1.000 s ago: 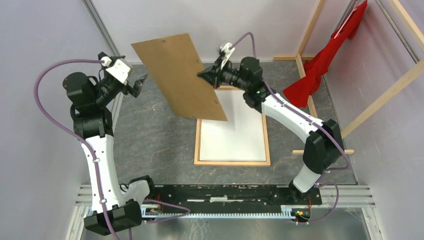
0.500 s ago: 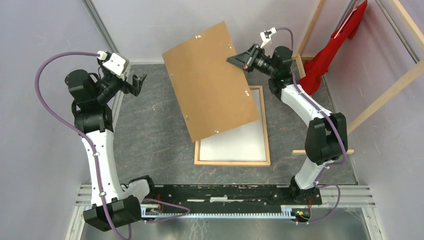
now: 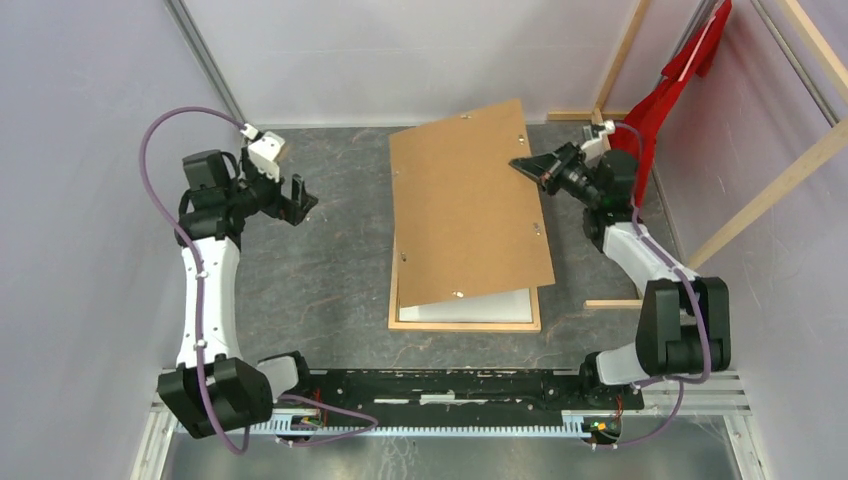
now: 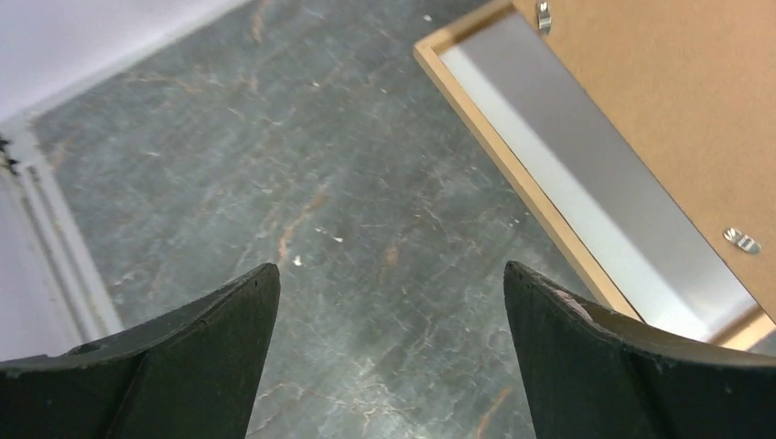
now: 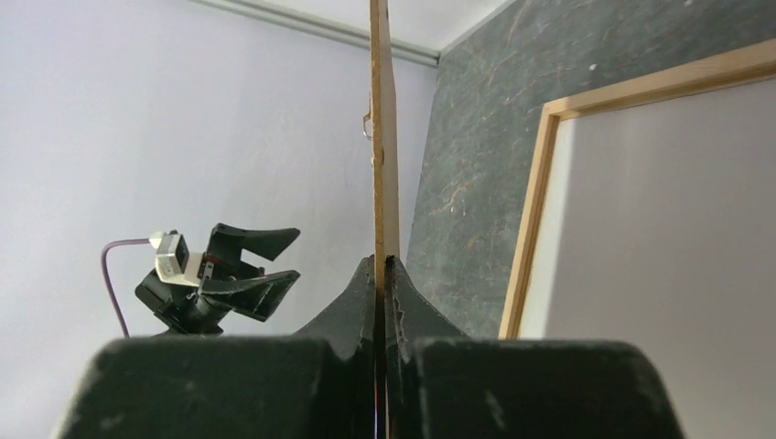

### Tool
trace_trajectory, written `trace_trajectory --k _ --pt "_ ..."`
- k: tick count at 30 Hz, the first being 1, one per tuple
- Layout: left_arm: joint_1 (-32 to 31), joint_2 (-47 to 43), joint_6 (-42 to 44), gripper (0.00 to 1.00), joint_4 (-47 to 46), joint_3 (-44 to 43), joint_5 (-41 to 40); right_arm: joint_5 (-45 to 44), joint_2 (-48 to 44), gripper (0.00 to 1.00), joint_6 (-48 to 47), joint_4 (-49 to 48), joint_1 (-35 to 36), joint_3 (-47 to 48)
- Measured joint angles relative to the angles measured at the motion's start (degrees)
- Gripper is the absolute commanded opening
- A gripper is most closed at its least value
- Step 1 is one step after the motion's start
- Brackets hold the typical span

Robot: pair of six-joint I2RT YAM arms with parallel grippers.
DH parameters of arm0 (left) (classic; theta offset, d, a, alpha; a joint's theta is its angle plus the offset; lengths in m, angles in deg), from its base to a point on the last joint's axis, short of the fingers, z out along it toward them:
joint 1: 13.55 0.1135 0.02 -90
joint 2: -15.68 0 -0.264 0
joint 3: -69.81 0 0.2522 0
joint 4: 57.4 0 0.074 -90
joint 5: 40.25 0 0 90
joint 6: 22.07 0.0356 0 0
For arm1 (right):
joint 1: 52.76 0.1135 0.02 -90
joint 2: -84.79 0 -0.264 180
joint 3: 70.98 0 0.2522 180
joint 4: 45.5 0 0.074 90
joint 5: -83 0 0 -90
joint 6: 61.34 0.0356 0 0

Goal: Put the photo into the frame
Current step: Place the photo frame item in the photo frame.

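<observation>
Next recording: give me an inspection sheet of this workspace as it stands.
Surface: dark grey marbled table.
Job's things: frame lies flat on the table; photo lies inside it, white side up, partly under the brown backing board, which is tilted above the frame.
Clutter: nothing seen.
Grippers: right gripper shut on the backing board's edge; left gripper open, empty, left of the frame.
Cables: purple cable loops high at the left, apart from the frame.
Surroundings: red cloth and wooden beams at the right; pale walls.

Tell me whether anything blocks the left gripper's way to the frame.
Nothing visible lies on the table between the open left gripper and the frame. The backing board, pinched by the right gripper, hangs tilted over most of it.
</observation>
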State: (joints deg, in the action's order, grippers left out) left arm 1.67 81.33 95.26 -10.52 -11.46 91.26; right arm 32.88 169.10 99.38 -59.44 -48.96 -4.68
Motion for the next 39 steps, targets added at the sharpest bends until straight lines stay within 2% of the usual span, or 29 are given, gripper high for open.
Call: trace_trajectory --k 5,12,19,39 --pt "-5.46 4.24 0.00 1.00 2.45 0.02 -3.72 0.66 -4.35 0.00 0.50 -3.69 -5.07 -8.46" --pt "-8.90 12.48 -0.04 1.00 5.81 -0.44 -7.48 0.90 -3.96 0.00 1.25 -6.73 -8.57 -17.25" --pt "-10.25 15.30 -0.04 0.98 6.88 -0.44 -10.05 2.38 0.26 0.00 1.57 -11.93 -8.50 -17.42" --pt "-12.48 18.29 -0.02 1.00 7.48 -0.46 -11.72 2.40 11.21 0.00 1.51 -17.92 -6.12 -15.65"
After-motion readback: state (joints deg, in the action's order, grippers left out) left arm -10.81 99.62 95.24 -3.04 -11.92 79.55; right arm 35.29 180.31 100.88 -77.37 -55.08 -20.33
